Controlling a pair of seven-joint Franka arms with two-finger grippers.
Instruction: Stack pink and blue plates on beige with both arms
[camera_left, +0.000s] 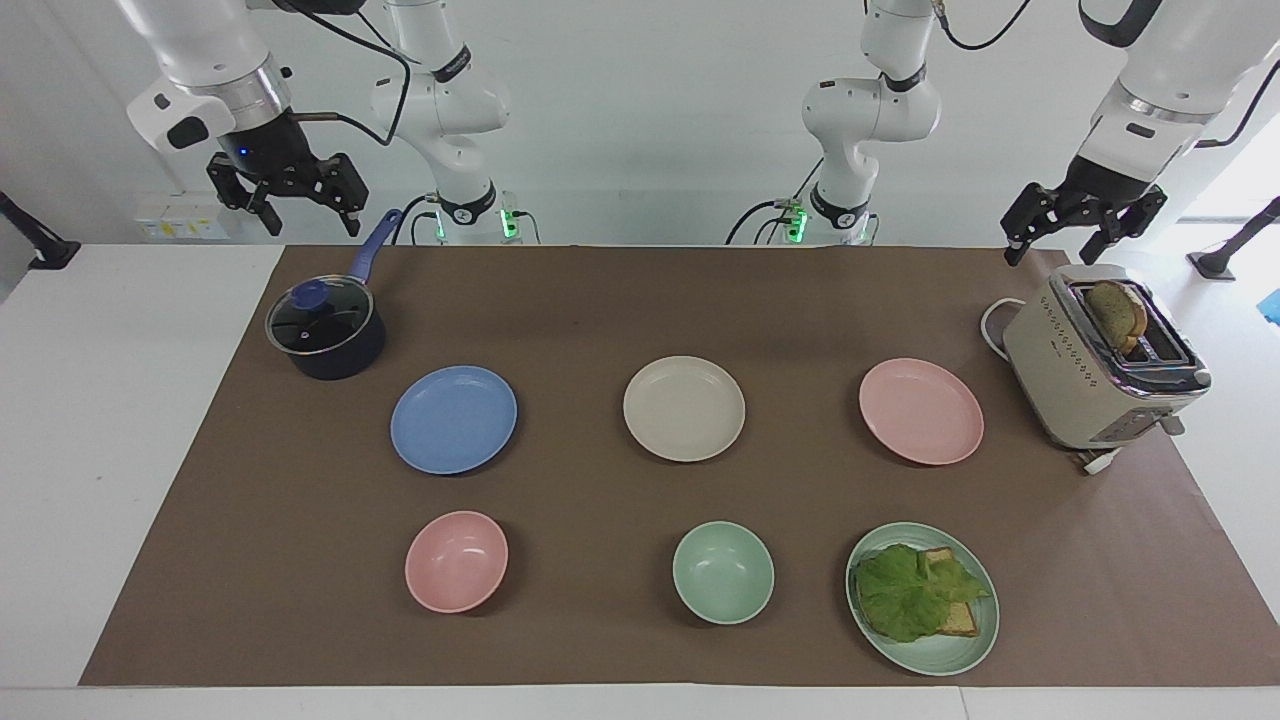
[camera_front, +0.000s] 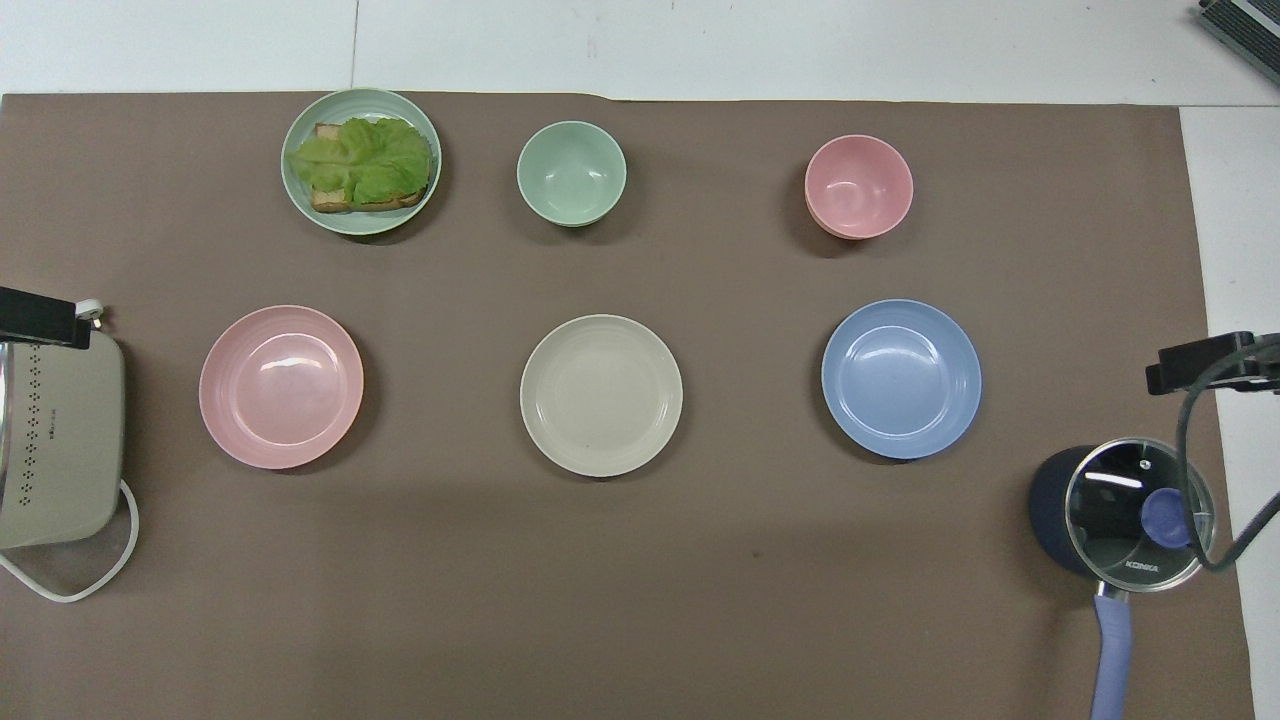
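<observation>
Three plates lie in a row across the brown mat. The beige plate (camera_left: 684, 408) (camera_front: 601, 395) is in the middle. The blue plate (camera_left: 453, 419) (camera_front: 901, 379) lies toward the right arm's end and the pink plate (camera_left: 921, 411) (camera_front: 281, 387) toward the left arm's end. My right gripper (camera_left: 308, 215) (camera_front: 1200, 362) hangs open and empty, raised over the mat's edge by the saucepan. My left gripper (camera_left: 1055, 245) (camera_front: 38, 316) hangs open and empty above the toaster. Neither touches a plate.
A dark saucepan (camera_left: 326, 330) with a glass lid and blue handle stands near the blue plate, nearer the robots. A beige toaster (camera_left: 1100, 365) holding bread stands beside the pink plate. Farther out are a pink bowl (camera_left: 456, 561), a green bowl (camera_left: 723, 572) and a green plate (camera_left: 975, 655) with lettuce toast.
</observation>
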